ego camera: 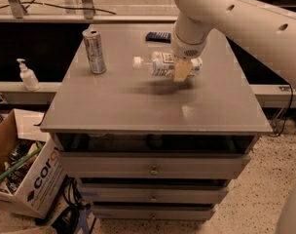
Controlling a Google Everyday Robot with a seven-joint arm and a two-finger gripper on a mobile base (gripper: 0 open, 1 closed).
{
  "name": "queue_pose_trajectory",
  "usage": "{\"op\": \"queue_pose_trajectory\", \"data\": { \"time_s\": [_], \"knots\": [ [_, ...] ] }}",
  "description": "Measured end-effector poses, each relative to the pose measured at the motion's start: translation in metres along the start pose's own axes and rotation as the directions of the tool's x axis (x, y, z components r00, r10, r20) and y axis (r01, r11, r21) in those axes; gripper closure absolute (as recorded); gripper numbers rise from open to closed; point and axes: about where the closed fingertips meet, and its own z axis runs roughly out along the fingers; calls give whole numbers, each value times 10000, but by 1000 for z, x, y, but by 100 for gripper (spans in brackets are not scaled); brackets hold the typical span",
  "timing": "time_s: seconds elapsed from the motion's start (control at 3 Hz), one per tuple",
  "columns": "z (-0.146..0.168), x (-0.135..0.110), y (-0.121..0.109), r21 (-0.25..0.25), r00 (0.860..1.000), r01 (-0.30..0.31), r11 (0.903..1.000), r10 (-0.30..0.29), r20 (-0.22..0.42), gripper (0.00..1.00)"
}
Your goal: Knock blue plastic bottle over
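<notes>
The blue plastic bottle [160, 65] is clear, with a white cap pointing left and a whitish printed label. It lies almost level in my gripper [182, 71], a little above the grey table [138, 106], with its shadow below it. The gripper comes down from the white arm at the upper right and is shut on the bottle's base end. One tan finger [181, 70] shows across the front of the bottle.
A silver drink can [94, 51] stands upright at the table's far left. A small dark flat object [158, 36] lies at the far edge. A white pump bottle [27, 76] stands on the ledge to the left. A cardboard box [26, 179] sits on the floor at the left.
</notes>
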Motion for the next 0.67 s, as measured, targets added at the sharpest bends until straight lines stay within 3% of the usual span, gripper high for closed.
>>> {"op": "queue_pose_trajectory", "data": {
  "time_s": [0.33, 0.67],
  "knots": [
    [18, 9, 10, -1337, 9937, 1003, 9859, -1060, -364, 92],
    [30, 12, 21, -2440, 9824, 1728, 9543, -1848, -269, 69]
  ]
}}
